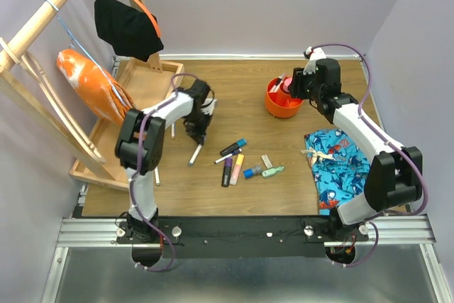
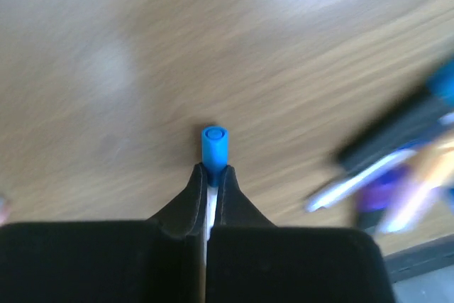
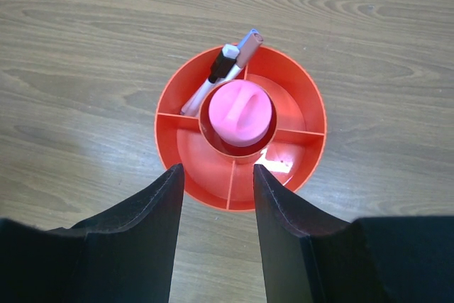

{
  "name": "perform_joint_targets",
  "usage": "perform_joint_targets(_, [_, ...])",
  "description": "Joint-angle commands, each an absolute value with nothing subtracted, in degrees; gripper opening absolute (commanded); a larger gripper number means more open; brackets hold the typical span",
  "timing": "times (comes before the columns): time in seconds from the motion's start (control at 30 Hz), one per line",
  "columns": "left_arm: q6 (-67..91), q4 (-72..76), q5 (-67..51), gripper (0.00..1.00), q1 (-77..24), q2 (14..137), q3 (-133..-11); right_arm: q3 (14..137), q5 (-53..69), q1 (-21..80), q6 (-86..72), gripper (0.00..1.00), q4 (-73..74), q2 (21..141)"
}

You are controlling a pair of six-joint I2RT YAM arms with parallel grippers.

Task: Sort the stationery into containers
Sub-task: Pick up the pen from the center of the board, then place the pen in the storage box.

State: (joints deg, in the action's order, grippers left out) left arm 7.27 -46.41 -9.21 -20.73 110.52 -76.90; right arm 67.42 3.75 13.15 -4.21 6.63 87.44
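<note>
My left gripper [image 1: 198, 133] is shut on a thin white pen [image 1: 195, 152] with a blue cap [image 2: 213, 147], held tilted over the table; its jaws [image 2: 212, 170] pinch the pen just behind the cap. My right gripper [image 1: 293, 89] is open and empty [image 3: 217, 169], just above the near rim of the round orange-red pot [image 1: 278, 108]. The pot [image 3: 170, 143] holds a round pink thing [image 3: 241, 113] in its middle cup and a few pens in a side compartment. Several markers lie mid-table: black-blue [image 1: 233, 148], purple [image 1: 227, 171], orange [image 1: 237, 168], blue [image 1: 252, 172], green [image 1: 273, 171], and a small eraser [image 1: 267, 161].
A blue patterned cloth [image 1: 337, 164] lies at the right. A light-wood tray [image 1: 152, 83] sits at the back left under a wooden rack [image 1: 42, 15] that carries an orange cloth [image 1: 89, 84] and a black cloth [image 1: 126, 28]. White pens [image 1: 157, 175] lie by the tray.
</note>
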Motion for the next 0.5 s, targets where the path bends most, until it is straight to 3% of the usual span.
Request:
perform_joint_targets(0.0, [1.1, -57.9, -21.7, 0.00, -27.4, 118.9, -100.1, 69.4, 1.7, 12.3, -2.2, 0.51, 8.4, 87.5])
perform_joint_targets(0.13, [-1.4, -60.9, -25.8, 0.00, -30.1, 128.5, -130.0, 70.4, 0.8, 11.9, -1.8, 0.51, 8.7, 87.7])
perform_joint_targets(0.23, [-0.3, -52.3, -27.4, 0.00, -30.3, 131.6, -138.8, 71.1, 0.4, 11.4, -1.8, 0.51, 9.5, 87.6])
perform_joint_targets(0.3, [-0.2, -44.2, -30.0, 0.00, -30.3, 130.5, -135.7, 71.3, 0.4, 11.3, -1.5, 0.51, 10.1, 87.2])
perform_joint_targets(0.47, [5.3, 2.2, -39.4, 0.00, -30.2, 123.1, -108.0, 71.4, 0.3, 11.1, 2.0, 0.51, 11.5, 85.7])
